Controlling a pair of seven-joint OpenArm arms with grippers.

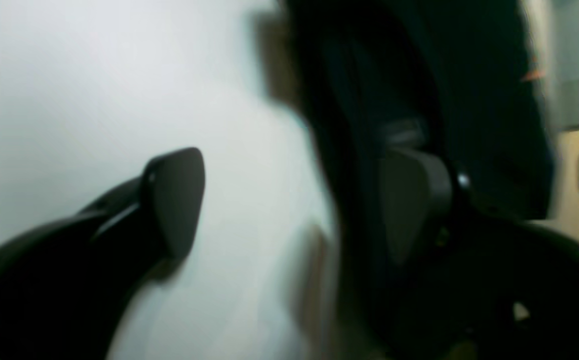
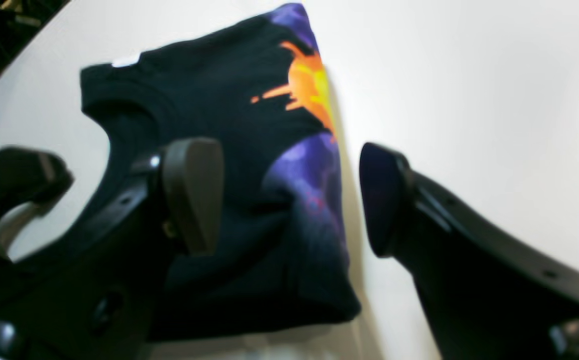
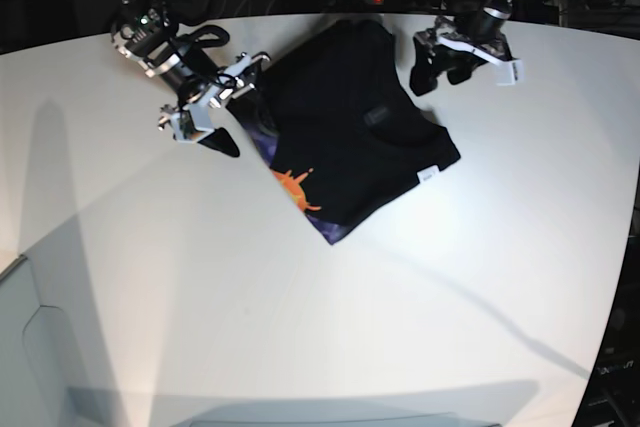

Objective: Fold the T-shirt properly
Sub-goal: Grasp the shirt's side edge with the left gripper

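Table: I have a pale, smooth surface [image 3: 150,317] filling most of the base view, with soft shadows of the arms across its near part.
T-shirt: the black cloth [image 3: 350,147] lies on the table between my two grippers, towards the arms' side, already folded into a compact, slanting shape. In the right wrist view I see a raised, rumpled lower corner.
Left gripper: I see its fingers [image 1: 174,200] spread apart, with nothing pinched between them that I can make out. One finger is over the pale table and the other overlaps the dark cloth in my left wrist view; I cannot tell whether it touches.
Right gripper: I have this one [image 2: 289,197] standing wide open, holding nothing. Its fingers straddle the printed edge in the right wrist view, one in front of the shirt, the other in front of bare table.
Print: orange and yellow splashes [image 2: 307,85] run along one folded edge, with purple patches at either end.
Label tag: a small white rectangle [image 3: 428,174] sits at the edge of the shirt on the left gripper's side, near the corner.
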